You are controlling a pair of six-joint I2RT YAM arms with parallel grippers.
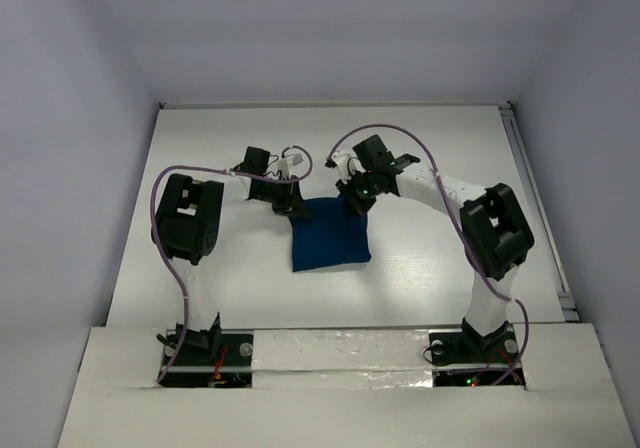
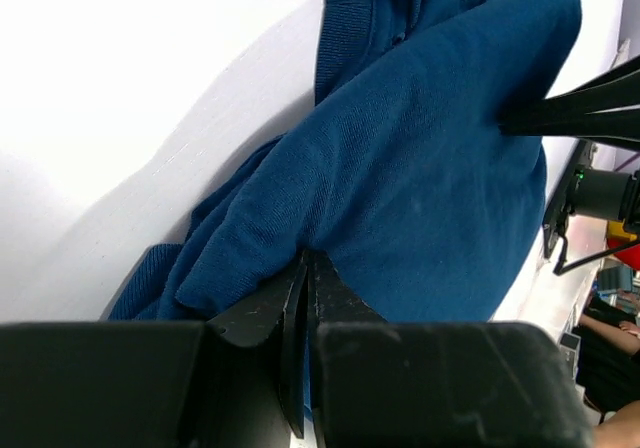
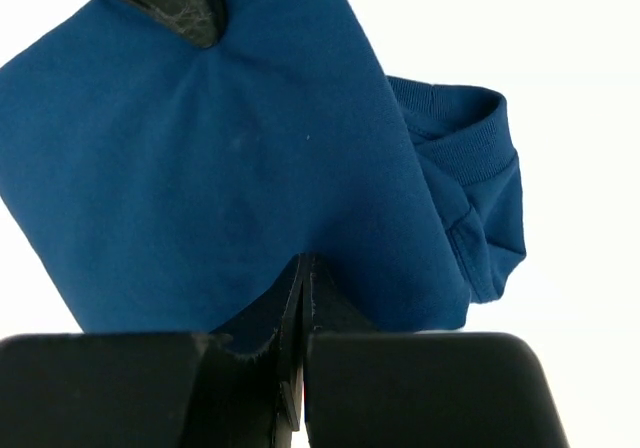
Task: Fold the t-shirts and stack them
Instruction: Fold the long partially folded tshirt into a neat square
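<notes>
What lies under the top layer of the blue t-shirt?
Under the top layer of the t-shirt, more folded fabric with a ribbed edge shows at the side, on the white table. The rest is covered.

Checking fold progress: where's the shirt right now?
In the top view the shirt sits at the middle of the table, between the two arms, its far corners pinched by the left gripper and right gripper.

Bright, even light; overexposed white wrist backgrounds.
</notes>
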